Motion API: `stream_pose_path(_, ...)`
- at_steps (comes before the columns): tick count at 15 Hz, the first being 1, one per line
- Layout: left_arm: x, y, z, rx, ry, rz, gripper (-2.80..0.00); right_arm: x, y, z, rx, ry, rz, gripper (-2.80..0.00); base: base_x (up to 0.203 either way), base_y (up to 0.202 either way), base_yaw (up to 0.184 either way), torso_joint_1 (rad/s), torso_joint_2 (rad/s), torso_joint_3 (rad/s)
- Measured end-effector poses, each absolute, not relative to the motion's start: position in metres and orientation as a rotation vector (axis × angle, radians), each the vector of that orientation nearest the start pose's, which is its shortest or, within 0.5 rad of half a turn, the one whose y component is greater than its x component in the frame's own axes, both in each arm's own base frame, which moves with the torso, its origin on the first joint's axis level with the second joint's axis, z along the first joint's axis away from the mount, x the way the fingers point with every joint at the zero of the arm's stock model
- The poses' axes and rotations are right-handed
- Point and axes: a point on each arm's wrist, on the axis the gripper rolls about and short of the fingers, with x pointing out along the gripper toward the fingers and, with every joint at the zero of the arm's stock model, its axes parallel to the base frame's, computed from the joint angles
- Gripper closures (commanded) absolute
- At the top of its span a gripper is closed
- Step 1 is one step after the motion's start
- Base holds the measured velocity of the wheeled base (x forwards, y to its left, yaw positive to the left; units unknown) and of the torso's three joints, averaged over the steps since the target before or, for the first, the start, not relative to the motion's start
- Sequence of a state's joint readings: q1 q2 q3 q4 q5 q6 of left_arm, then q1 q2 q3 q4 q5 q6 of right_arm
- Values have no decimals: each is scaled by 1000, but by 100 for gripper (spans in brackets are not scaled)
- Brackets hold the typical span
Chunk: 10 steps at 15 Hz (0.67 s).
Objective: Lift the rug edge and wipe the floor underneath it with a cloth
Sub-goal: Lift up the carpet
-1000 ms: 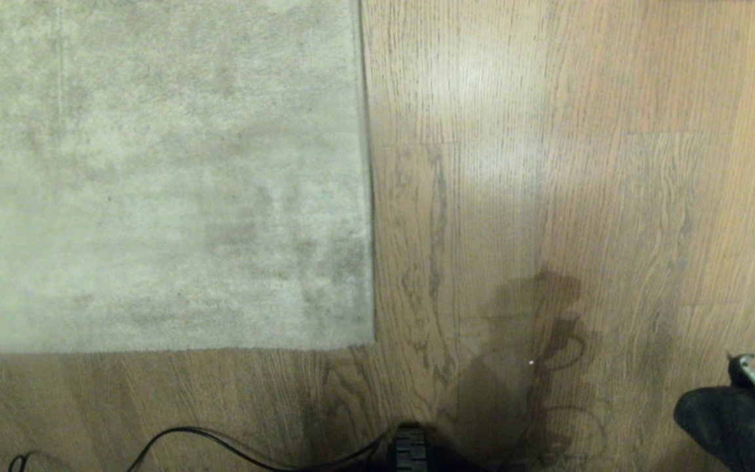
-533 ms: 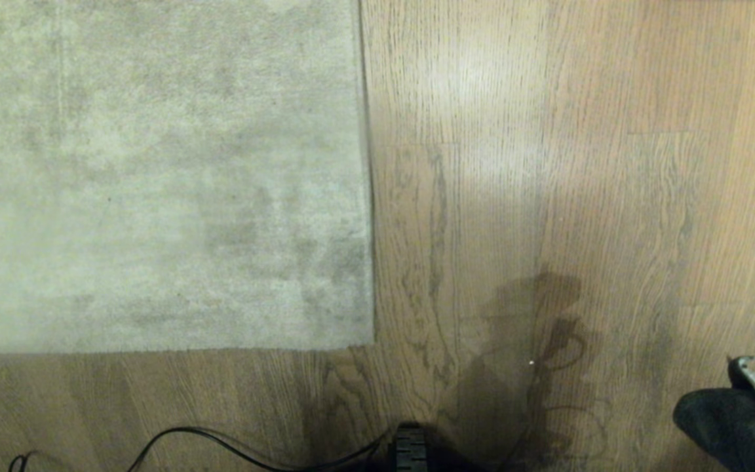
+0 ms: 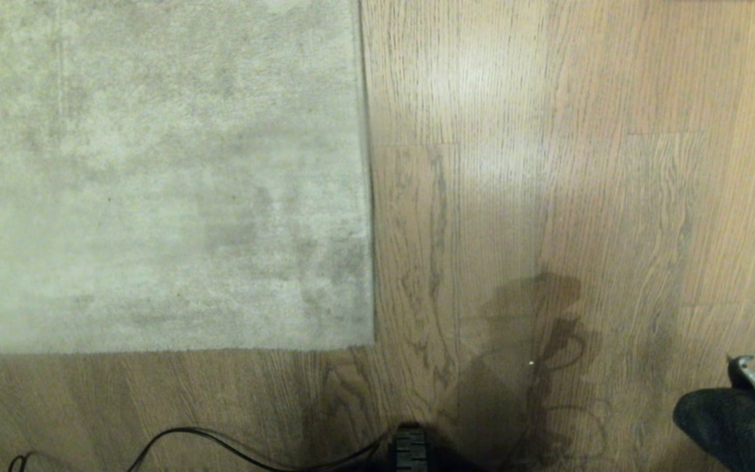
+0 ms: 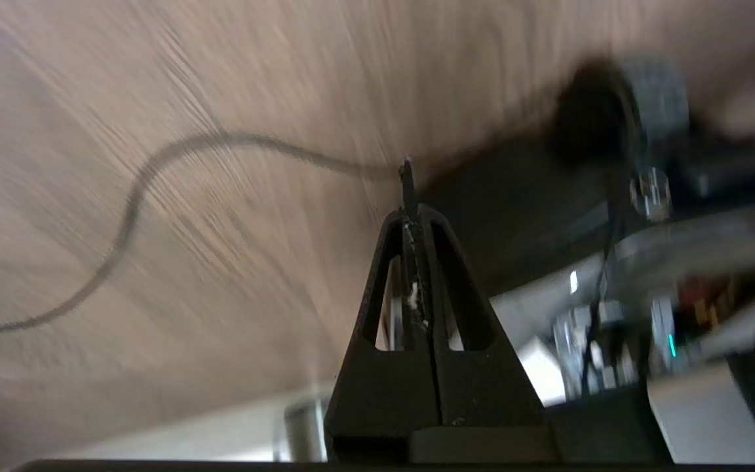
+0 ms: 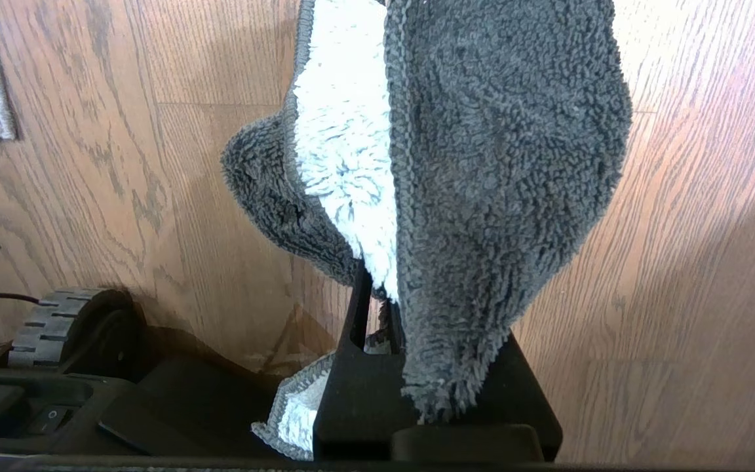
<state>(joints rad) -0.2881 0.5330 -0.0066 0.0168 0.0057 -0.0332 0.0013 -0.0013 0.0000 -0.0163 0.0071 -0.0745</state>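
Head view shows the rug flat on the floor, so I should slip my closed, empty left gripper under its near right corner, while my right gripper stays clamped on the cloth.

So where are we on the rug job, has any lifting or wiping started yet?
Barely begun. Done: the right hand is shut on the cloth, which hangs above the floor at the head view's lower right. In hand: the left hand, shut and empty, is over bare floor near a black cable, not at the rug. Left: the rug lies flat, its edge unlifted, nothing wiped underneath.
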Motion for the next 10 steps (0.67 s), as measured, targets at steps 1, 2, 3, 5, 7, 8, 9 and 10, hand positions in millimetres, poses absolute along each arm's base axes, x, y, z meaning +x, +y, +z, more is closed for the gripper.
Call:
stream_pose_path(1,21,-6,77,56,578,-277,0,-23,0,77,-75,-18,8,0,0,0,0,0,0,0)
stream_pose_path(2,24,-8,79,53,607,-284,0,-23,0,77,-75,-18,8,0,0,0,0,0,0,0)
stream_pose_path(3,30,-10,83,42,631,-284,0,-23,0,77,-75,-18,8,0,0,0,0,0,0,0)
stream_pose_path(5,44,-14,92,19,680,-287,0,-23,0,77,-75,-18,8,0,0,0,0,0,0,0)
stream_pose_path(7,61,-21,100,4,713,-319,0,-23,0,77,-74,-18,8,0,0,0,0,0,0,0)
stream_pose_path(8,70,-25,101,1,723,-340,0,-23,0,77,-74,-18,8,0,0,0,0,0,0,0)
stream_pose_path(9,80,-29,102,2,731,-357,0,-23,0,77,-75,-18,8,0,0,0,0,0,0,0)
stream_pose_path(10,89,-34,101,4,740,-375,0,-23,0,77,-74,-18,8,0,0,0,0,0,0,0)
